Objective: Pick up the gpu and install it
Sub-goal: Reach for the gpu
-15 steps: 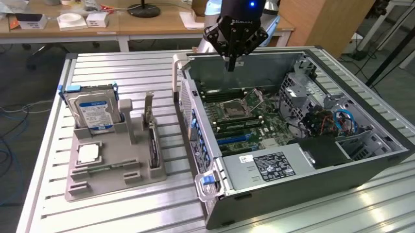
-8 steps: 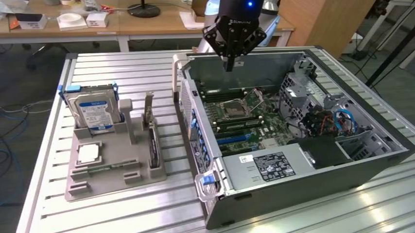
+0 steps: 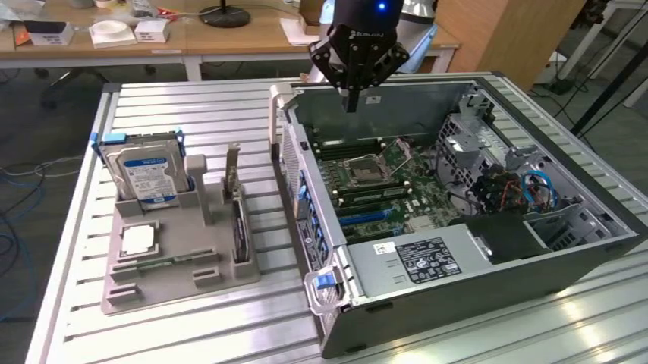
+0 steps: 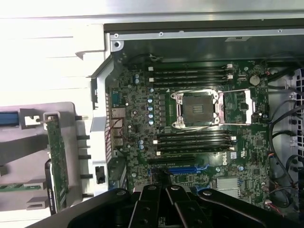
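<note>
The gpu (image 3: 235, 189) stands on edge in a slot of the grey holder (image 3: 172, 284), a thin green-black card with a silvery bracket at one end; the wrist view shows it (image 4: 58, 156) beside the case wall. My gripper (image 3: 351, 105) hangs above the far side of the open computer case (image 3: 486, 265), well apart from the gpu, its fingers shut with nothing between them. In the wrist view the gripper (image 4: 166, 190) points down over the motherboard (image 4: 137, 109), near a blue expansion slot (image 4: 180, 168).
The holder also carries a silver hard drive (image 3: 147, 174) with a blue-white label, a processor chip (image 3: 136, 239) and a narrow green memory stick (image 3: 162, 263). Cables (image 3: 532, 189) and drive bays crowd the case on the exterior view's right. A power supply (image 3: 426, 258) lies at its near end.
</note>
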Available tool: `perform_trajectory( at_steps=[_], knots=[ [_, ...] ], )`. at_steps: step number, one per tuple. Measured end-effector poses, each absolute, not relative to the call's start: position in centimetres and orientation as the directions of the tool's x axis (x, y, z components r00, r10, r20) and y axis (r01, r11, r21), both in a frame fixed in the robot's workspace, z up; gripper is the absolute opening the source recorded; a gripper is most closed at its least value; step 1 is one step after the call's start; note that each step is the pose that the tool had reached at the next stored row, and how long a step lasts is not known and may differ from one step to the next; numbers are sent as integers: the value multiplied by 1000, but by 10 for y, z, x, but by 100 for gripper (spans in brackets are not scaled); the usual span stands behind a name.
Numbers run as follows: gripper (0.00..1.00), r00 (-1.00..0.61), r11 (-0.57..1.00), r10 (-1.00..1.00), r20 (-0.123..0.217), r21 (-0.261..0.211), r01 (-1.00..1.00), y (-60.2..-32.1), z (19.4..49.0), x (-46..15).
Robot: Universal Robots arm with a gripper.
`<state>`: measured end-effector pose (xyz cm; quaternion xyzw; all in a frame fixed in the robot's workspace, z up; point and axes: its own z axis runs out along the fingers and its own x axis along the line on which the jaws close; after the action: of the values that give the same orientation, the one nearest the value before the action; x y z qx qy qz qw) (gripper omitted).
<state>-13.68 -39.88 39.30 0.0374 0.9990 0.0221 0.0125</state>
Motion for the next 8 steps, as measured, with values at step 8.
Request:
perform_trajectory(
  at_steps=[8],
  knots=[
    [11,-997,996,75,-23,45,74,-399,393,-148]
  ],
)
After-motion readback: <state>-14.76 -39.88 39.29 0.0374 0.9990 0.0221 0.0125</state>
